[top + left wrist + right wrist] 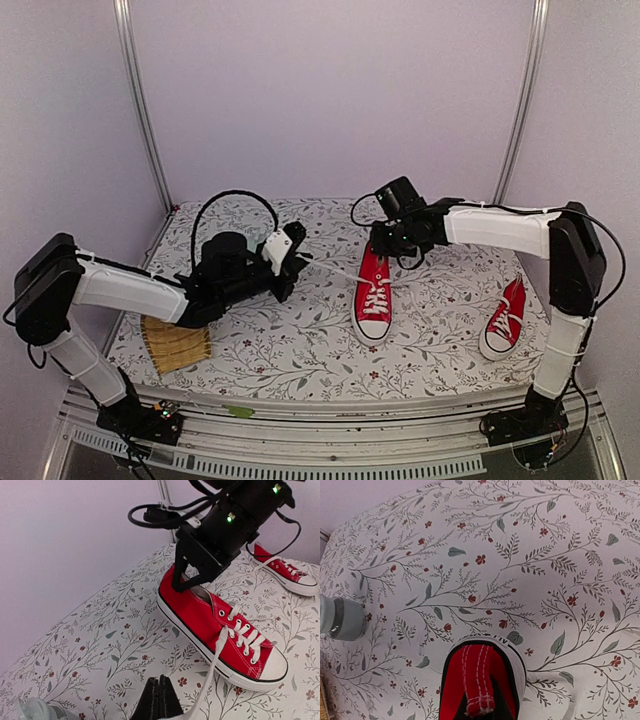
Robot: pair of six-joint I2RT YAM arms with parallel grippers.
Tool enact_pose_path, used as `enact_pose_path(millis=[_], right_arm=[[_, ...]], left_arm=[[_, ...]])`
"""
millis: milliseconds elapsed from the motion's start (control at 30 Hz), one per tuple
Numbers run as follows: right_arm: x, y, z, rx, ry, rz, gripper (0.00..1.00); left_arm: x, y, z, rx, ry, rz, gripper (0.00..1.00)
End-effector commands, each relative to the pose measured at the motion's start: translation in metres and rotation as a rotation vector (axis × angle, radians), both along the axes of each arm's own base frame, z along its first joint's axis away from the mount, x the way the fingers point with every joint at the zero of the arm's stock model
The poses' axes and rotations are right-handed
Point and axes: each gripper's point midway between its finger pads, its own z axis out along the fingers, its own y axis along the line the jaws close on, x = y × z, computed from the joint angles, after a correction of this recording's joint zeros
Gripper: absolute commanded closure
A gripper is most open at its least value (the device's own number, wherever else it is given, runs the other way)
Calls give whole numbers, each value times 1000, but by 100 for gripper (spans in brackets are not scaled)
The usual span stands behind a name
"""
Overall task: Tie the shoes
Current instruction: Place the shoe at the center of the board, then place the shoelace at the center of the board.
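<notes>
One red shoe (374, 300) lies mid-table with its white toe cap toward the front edge. My right gripper (383, 248) is shut on its heel (480, 675); the left wrist view shows those black fingers (182, 582) clamped over the heel collar. A white lace (212, 670) runs taut from the upper eyelets to my left gripper (161, 692), which is shut, and the lace meets it at the base of the jaws. In the top view the left gripper (297, 262) sits left of the shoe, with the lace (335, 270) stretched between them. The other shoe (503, 320) lies at the right, untouched.
A tan woven mat (175, 345) lies at the near left corner of the flowered tablecloth (300, 340). Pale walls and metal posts (140, 110) enclose the back and sides. A small green scrap (240, 410) sits on the front rail.
</notes>
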Motion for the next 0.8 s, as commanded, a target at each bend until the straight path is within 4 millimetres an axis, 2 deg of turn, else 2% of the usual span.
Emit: enact_pose_path(millis=[0,33,100,167,200,233,333,400,467,567,667,767], right_arm=[[26,32,-12,97,-9,-22,99],[29,37,-20,94,9,-16,98],[32,44,-31,75,47,2,74],[33,45,-30,37,61,29,50],[32,42,-27,6,59,51,43],[29,35,-19,-21,56,61,37],[13,-5,-10,-123,90,53,23],[-3,-31,-11,-147,143,80,10],[-23,-56,-22,-163,241,104,7],[-61,-82,-50,-241,391,129,13],[-92,-82,-77,-211,511,183,22],[-113,-82,-111,-206,609,226,29]], left_arm=[[23,21,-33,108,85,99,100],[27,23,-38,125,96,109,100],[31,25,-43,151,99,118,100],[37,28,-50,180,107,128,100],[40,29,-53,193,113,137,100],[42,29,-54,204,116,142,100],[44,26,-56,228,114,127,100],[42,24,-57,234,115,115,100],[42,22,-58,240,126,107,100],[38,20,-69,269,175,89,100],[33,21,-82,285,231,83,100],[29,21,-95,323,269,73,100]])
